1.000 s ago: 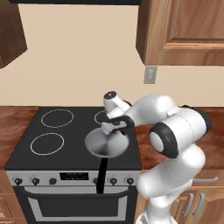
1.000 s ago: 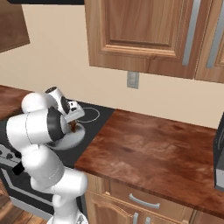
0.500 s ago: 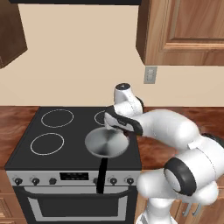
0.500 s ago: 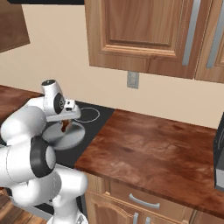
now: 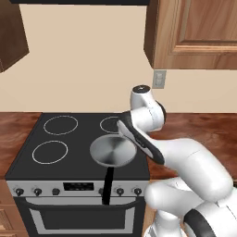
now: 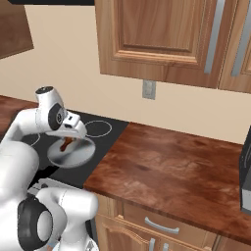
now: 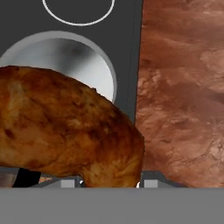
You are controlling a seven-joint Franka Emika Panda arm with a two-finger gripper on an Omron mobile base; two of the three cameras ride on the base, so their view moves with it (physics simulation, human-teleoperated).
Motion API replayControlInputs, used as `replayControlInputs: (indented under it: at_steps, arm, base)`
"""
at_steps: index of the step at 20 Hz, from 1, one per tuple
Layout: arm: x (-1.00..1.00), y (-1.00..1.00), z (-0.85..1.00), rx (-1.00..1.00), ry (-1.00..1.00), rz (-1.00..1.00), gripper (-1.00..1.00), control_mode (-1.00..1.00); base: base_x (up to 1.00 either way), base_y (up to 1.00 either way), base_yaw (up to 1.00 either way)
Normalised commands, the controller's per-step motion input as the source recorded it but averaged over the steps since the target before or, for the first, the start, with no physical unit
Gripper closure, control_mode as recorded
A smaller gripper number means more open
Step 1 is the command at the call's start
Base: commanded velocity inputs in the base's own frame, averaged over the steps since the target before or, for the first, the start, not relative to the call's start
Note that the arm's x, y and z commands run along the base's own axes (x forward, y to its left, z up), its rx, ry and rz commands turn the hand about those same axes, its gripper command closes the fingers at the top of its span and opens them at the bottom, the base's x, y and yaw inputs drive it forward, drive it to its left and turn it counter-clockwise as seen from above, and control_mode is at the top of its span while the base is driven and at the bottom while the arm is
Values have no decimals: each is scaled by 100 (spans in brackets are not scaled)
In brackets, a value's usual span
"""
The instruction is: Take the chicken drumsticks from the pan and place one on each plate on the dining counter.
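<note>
A reddish-brown chicken drumstick (image 7: pixel 65 127) hangs just above the pan (image 7: pixel 94 65), and my gripper (image 6: pixel 70 138) is shut on it. From the right base view the drumstick (image 6: pixel 64 145) dangles under the hand, over the pan's (image 6: pixel 71 153) far side. The light-grey pan (image 5: pixel 112 151) sits on the stove's front right burner with its black handle (image 5: pixel 108 185) pointing over the front edge; the part of its floor that I see is bare. The drumstick is out of sight in the left base view. The plates and the dining counter are out of view.
The black stove top (image 5: pixel 32 166) carries white ring burners (image 5: pixel 60 125). A reddish-brown wooden counter (image 6: pixel 171 171) runs to the stove's right, with a dark appliance (image 6: pixel 245 176) at its far end. Wooden wall cabinets (image 6: pixel 162 39) hang above, and an outlet (image 6: pixel 148 89) is on the wall.
The hand has drifted right across the pan with the drumstick still in its grip, and the elbow has swung out and down to the right. The pan stays put.
</note>
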Motion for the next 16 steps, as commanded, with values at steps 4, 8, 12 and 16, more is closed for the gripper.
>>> replayControlInputs:
  at_steps: [4, 8, 12, 16]
  arm:
    - [-76, -30, 38, 4, -9, -18, 100, -100]
    - [-64, -18, 26, 4, -3, -11, 100, -100]
    - [-48, -5, 6, 0, -2, -3, 100, -100]
    - [-4, 0, 0, 0, 0, 0, 100, -100]
  base:
    - [0, 0, 0]
    - [0, 0, 0]
    - [0, 0, 0]
    - [0, 0, 0]
